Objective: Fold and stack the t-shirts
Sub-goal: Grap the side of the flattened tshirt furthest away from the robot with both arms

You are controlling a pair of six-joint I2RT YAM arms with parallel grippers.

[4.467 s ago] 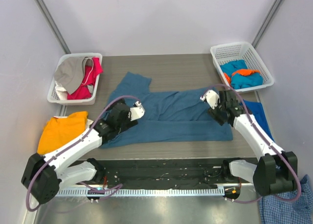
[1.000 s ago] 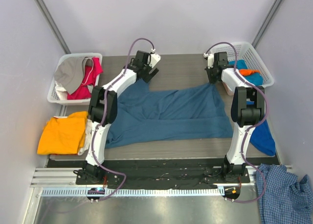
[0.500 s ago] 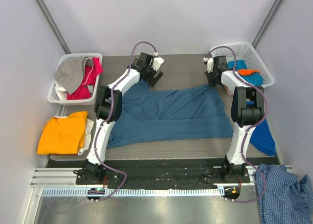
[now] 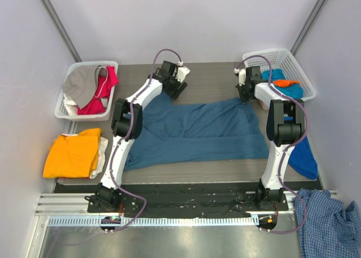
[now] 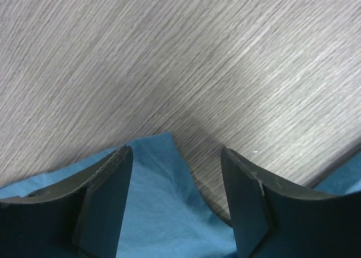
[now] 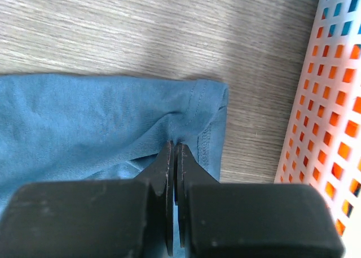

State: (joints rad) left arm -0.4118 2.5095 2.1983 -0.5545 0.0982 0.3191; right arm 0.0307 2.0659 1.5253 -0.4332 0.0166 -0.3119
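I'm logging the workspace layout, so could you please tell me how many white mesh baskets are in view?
2. The left basket sits at the far-left corner of the table; the right basket sits at the far-right corner. No others show, and none appears hidden.

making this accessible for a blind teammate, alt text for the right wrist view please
The right gripper is shut on a fold of the teal-blue t-shirt near its stitched corner, the shirt lying on the wood-grain table. A white mesh basket, orange showing through its holes, stands at the right edge.
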